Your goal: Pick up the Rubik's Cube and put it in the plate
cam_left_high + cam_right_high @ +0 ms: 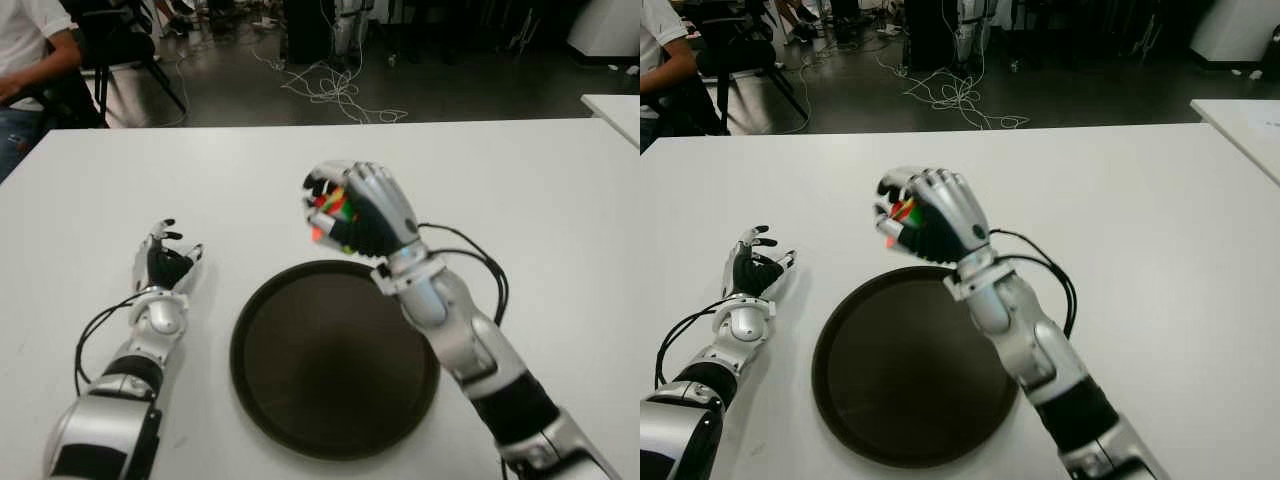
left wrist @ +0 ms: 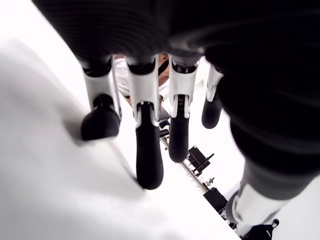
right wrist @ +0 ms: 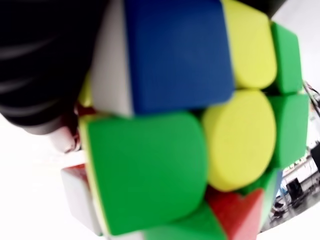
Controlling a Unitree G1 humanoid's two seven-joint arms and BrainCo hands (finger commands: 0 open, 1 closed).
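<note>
The broad white bench [image 1: 520, 200] carries a round dark-brown plate [image 1: 300, 390], sitting between the two arms. The silver-and-black right hand [image 1: 352, 212] is raised above the plate's far rim, its fingers clamped round the multicoloured Rubik's Cube [image 1: 335, 208]; up close the cube shows blue, green, yellow and red tiles. The left hand [image 1: 166, 262] shows to the left of the plate, fingers loosely apart and holding nothing. A person's arm [image 1: 35, 65] shows at the far left corner
</note>
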